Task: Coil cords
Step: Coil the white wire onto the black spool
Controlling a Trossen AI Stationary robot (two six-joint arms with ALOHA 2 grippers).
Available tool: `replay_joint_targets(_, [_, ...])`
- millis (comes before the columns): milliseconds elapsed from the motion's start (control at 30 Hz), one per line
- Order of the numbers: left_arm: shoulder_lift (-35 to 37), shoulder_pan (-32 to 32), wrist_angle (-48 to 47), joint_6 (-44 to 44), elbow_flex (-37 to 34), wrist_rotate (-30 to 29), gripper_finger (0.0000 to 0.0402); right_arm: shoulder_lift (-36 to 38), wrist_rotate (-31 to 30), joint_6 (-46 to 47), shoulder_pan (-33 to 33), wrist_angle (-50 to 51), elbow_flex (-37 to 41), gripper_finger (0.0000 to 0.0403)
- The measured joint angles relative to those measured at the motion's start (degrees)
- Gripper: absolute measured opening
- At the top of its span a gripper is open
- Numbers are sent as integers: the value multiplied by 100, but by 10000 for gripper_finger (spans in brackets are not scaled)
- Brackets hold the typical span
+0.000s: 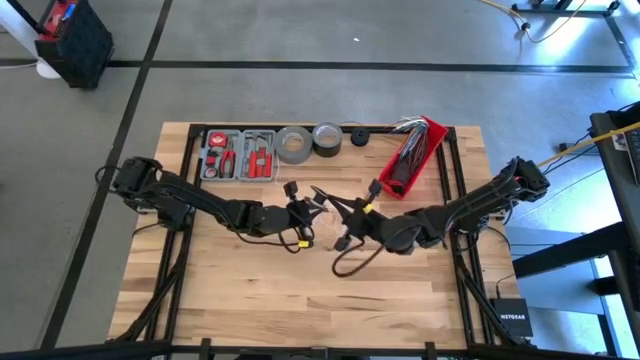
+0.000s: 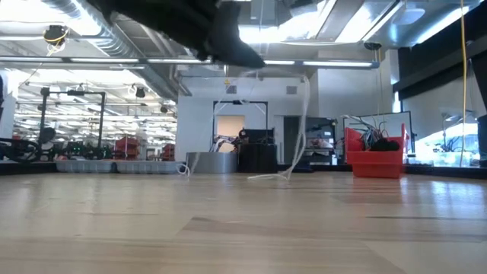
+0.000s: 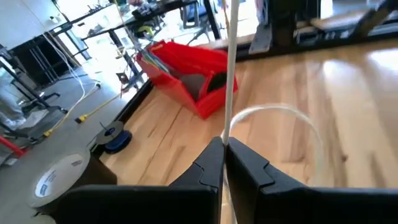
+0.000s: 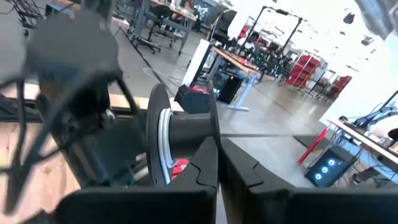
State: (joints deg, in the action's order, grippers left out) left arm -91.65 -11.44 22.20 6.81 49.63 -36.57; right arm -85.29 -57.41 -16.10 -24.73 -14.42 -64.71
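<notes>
Both grippers meet mid-counter (image 1: 250, 300). The left gripper (image 3: 224, 152) has its fingers pinched on the white cord (image 3: 231, 74), which hangs limp down to the wood. The right gripper (image 4: 216, 163) is closed too, on what I can't tell. An arm's dark cable (image 1: 350, 262) loops nearby. One cord: light, floppy, best pinched near a loop.
</notes>
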Motion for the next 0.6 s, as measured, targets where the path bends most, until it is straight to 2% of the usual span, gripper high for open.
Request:
replay_joint_targets(233, [-361,193,-48,297,-2,101,10,91,-293,-465,-381,-280,-2,5])
replay_joint_targets(400, [-748,311,-180,554,-7,679,10,93,-620,-715,-527,-461,-4,5])
replay_joint_targets(500, [-1013,371,-521,750,-4,962,10,92,-652,-835,-536,-504,-4,5])
replay_joint_targets(600, [-1209,412,-1126,933,-8,984,10,93,-680,-837,-532,-473,-4,5])
